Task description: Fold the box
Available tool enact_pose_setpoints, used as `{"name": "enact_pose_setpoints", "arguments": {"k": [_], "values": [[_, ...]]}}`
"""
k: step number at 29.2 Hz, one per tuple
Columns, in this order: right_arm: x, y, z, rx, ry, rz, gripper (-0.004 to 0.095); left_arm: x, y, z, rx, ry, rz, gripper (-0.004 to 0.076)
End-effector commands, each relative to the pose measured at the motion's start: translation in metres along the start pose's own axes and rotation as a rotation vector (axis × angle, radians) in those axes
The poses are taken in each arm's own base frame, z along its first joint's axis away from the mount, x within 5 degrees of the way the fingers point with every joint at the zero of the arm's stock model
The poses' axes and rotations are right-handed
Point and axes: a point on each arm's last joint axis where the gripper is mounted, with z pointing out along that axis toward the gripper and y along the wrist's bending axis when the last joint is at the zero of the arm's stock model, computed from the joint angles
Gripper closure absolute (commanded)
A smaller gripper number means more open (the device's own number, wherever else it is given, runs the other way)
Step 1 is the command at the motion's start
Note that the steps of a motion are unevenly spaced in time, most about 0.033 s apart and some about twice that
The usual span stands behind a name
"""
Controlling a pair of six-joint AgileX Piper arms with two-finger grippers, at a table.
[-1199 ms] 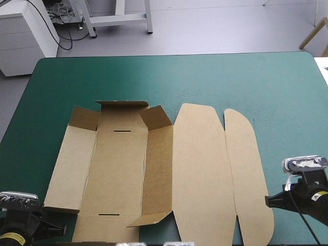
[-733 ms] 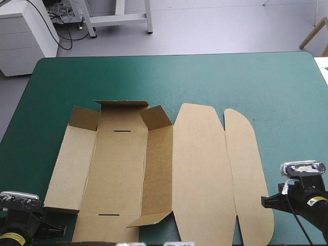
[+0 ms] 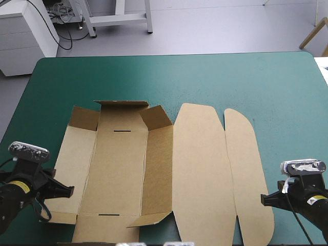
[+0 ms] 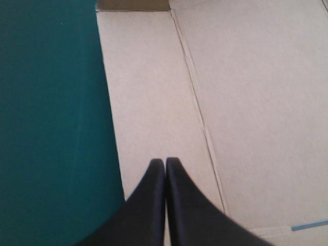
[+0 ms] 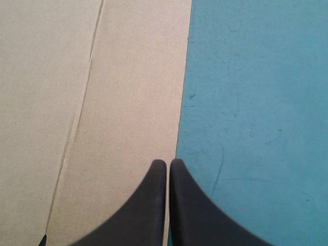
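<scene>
Firstly, table (image 3: 246, 77): teal-green cover. Next, box (image 3: 154, 174): brown, mid-table toward the near edge, mostly flat, far flaps partly raised. Then left gripper (image 4: 164, 161): black fingers pressed together, over the box's left panel. Lastly, right gripper (image 5: 167, 161): fingers together, at the box's right edge.

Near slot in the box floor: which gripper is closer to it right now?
Left. The left gripper is over the box, above its left panel, just left of the slot. The right gripper is at the rightmost flap edge, most of the sheet away.
</scene>
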Motion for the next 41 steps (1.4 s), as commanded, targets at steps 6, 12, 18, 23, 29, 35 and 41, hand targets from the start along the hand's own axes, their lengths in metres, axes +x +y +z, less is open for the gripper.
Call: {"name": "enact_pose_setpoints", "arguments": {"k": [6,12,18,23,29,35,41], "values": [[-0.010,-0.001,-0.005,0.014,-0.073,0.000,0.0909,-0.064,0.024,0.017,-0.136,-0.129,-0.136,0.0727],[-0.009,-0.001,-0.004,0.013,-0.069,-0.014,0.0908,-0.099,0.061,0.032,-0.191,-0.120,-0.284,0.0726],[-0.009,-0.001,-0.004,0.013,-0.069,-0.014,0.0908,-0.110,0.112,0.036,-0.159,-0.121,-0.528,0.0727],[-0.009,-0.001,-0.004,0.013,-0.069,-0.014,0.0908,-0.084,0.141,0.028,-0.137,-0.026,-0.677,0.0727],[-0.009,-0.001,-0.004,0.013,-0.069,-0.014,0.0908,-0.050,0.159,0.011,-0.129,0.116,-0.558,0.0727],[-0.009,-0.001,-0.004,0.013,-0.069,-0.014,0.0908,-0.051,0.152,0.011,-0.014,0.104,-0.445,0.0727],[-0.009,-0.001,-0.004,0.011,-0.069,-0.018,0.0908,-0.049,0.153,0.011,-0.022,0.122,-0.369,0.0727]]}}
